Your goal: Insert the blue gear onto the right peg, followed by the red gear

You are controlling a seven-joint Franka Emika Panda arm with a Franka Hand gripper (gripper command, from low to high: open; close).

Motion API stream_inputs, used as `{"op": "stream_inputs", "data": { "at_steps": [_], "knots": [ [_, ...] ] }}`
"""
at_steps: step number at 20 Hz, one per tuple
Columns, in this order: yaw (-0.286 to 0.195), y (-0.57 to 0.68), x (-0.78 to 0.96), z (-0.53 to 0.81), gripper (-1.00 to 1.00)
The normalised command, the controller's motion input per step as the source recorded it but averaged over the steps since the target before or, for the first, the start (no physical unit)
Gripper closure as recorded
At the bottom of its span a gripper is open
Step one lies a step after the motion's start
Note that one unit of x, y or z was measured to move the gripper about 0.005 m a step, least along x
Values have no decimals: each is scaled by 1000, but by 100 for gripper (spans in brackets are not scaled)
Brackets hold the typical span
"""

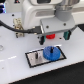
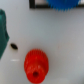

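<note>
Spread wide, the gripper [image 1: 51,36] hangs around the red gear [image 1: 50,35] without pinching it. Nearer, the blue gear [image 1: 50,53] sits on the grey plate [image 1: 34,59].

Arm low over the scene — claw [image 1: 51,38] downward, jaws unclear.

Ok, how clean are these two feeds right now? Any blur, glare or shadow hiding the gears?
Exterior view: low-res and soft; the arm's body covers much of the frame, the red gear only peeks out under it, the blue gear is clear on the plate. Wrist view: blurry all over, the red gear has smeared edges, the blue gear is cut off by the frame edge; the white table is bright and featureless.
</note>
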Motion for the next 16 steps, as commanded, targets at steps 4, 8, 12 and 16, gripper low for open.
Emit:
{"op": "stream_inputs", "data": {
  "at_steps": [4, 8, 12, 16],
  "knots": [
    [0, 214, -561, -114, -100],
    [0, 114, -475, -224, -100],
    [0, 79, -356, -321, -100],
    [0, 79, -404, -298, -100]
  ]
}}
